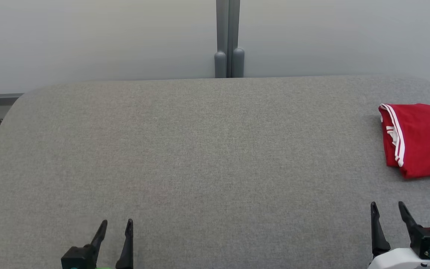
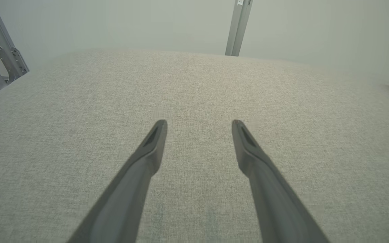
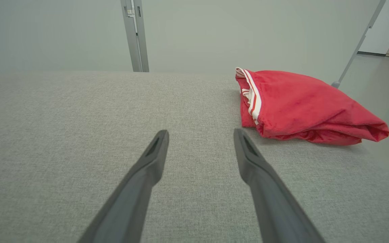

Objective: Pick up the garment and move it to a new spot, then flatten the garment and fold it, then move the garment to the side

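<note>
Fingers (image 2: 147, 158) of the left gripper (image 1: 117, 222) stand spread wide with nothing between them, hovering over the near left part of the grey padded table (image 1: 215, 149). They touch neither cloth nor garment; whether the tips meet the table cover I cannot tell. A grey post (image 1: 228, 37) rises behind the middle of the table's far edge, against a pale wall.

Further right, the right gripper (image 1: 387, 204) sits near the table's front edge, its two fingers (image 3: 265, 189) likewise parted wide and holding nothing. They point up the table, with bare grey cover between them.

The red garment (image 1: 420, 138) lies folded in a loose bundle at the far right of the table, ahead of the right gripper and a little to its right, apart from its tips. Its long axis runs across the table, left to right. The white-striped end points left, toward the table's middle; the other end, a rumpled fold, runs toward the table's right edge.
</note>
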